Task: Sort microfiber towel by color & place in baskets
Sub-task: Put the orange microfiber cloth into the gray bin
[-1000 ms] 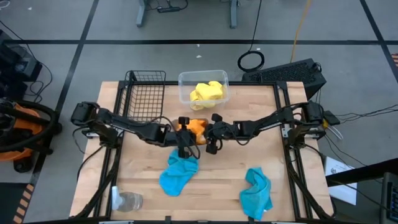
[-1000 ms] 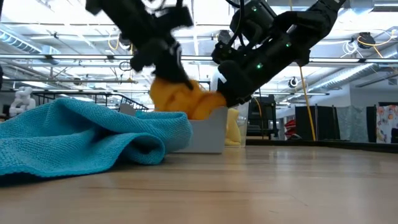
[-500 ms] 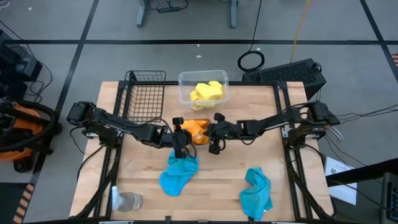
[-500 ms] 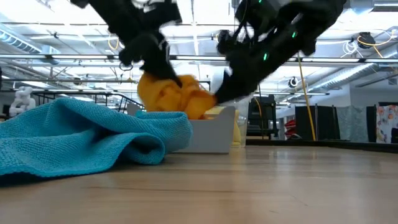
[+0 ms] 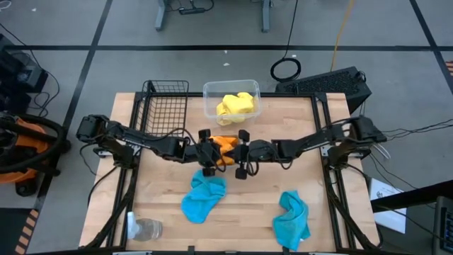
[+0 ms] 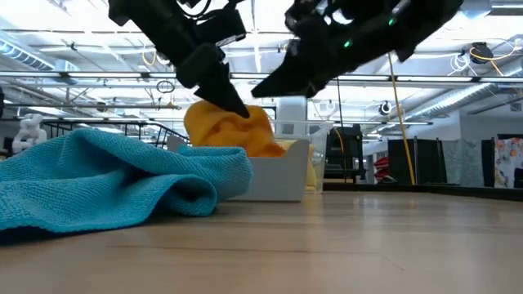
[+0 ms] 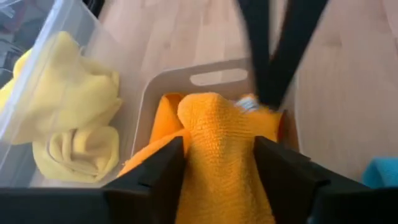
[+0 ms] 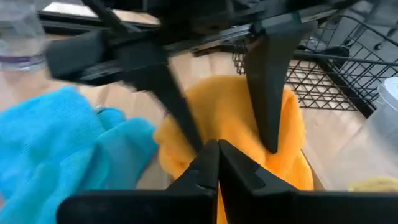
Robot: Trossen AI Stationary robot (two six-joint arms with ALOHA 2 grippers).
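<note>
two arms meeting at the middle of the bench (image 5: pixel 248 205) in the high view, left gripper (image 5: pixel 209 154) opening to release the orange towel (image 5: pixel 225 144), fingers (image 7: pixel 163 169) parted on either side of the cloth as the left wrist view shows, the towel bunched over the grey tray (image 7: pixel 147 102) and partly inside it. right gripper (image 5: pixel 239 154) just at 3 o'clock of the towel, fingertips pressed narrow together in its own wrist view, seemingly holding nothing, though contact with the cloth cannot be told for sure. clear plastic tub (image 5: pixel 210 91) at 12 o'clock of the tray, already carrying a yellow towel (image 5: pixel 235 105); black wire-mesh basket (image 5: pixel 164 105) at about 10 o'clock, empty as far as can be seen. two blue towels lying loose on the bench, the near blue towel (image 5: pixel 202 196) at 6 o'clock of the grippers, the far blue towel (image 5: pixel 291 219) at roughly 4 o'clock. main risk, as a judgement: releasing with much of the orange cloth humped above the tray rim, letting a fold slide over the edge onto the bench. second risk: microfiber snagging on a finger pad while opening, dragging the towel, or the light tray itself, out of place. third: the two grippers so close that any sideways withdrawal could knock one against the other or nudge the tray toward the tub. also possible: the near blue towel caught by a low retreat toward 6 o'clock.
</note>
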